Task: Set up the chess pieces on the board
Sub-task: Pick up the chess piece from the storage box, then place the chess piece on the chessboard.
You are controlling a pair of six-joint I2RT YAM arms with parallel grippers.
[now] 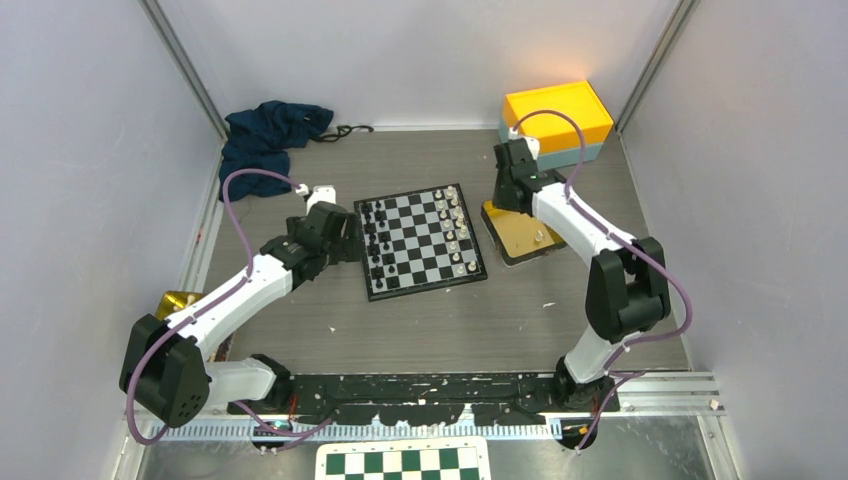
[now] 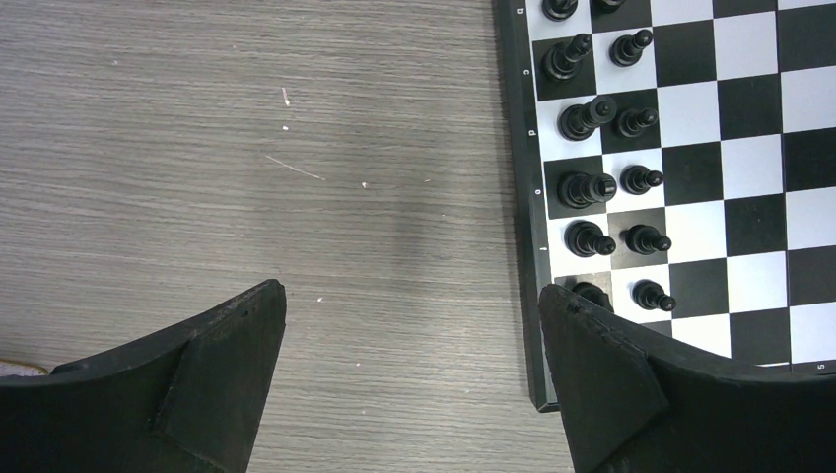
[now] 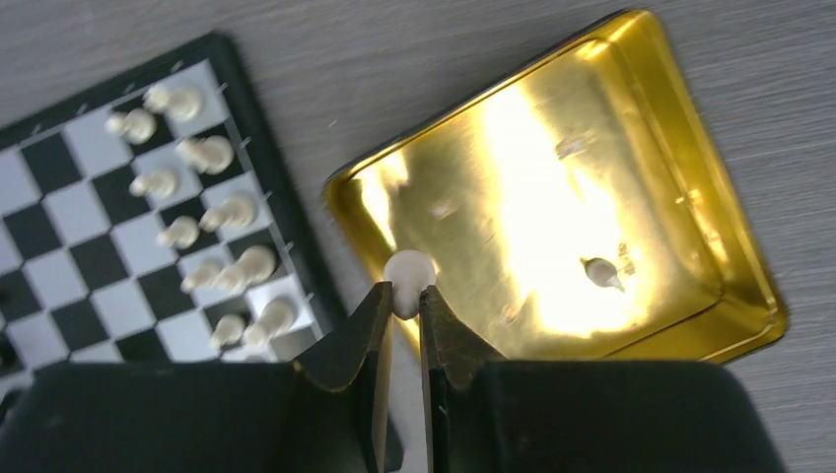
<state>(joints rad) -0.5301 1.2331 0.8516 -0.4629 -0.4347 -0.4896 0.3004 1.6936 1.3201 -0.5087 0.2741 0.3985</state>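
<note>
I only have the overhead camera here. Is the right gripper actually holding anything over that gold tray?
Observer: Yes. The right wrist view shows the right gripper shut on a white chess piece. Its round head pokes out past the fingertips, above the gold tray.
Operator: And the left gripper, is it carrying one too?
Observer: No. The left wrist view shows the left gripper open with nothing between its fingers. It is over the table, beside the chessboard edge where the black pieces stand.
</note>
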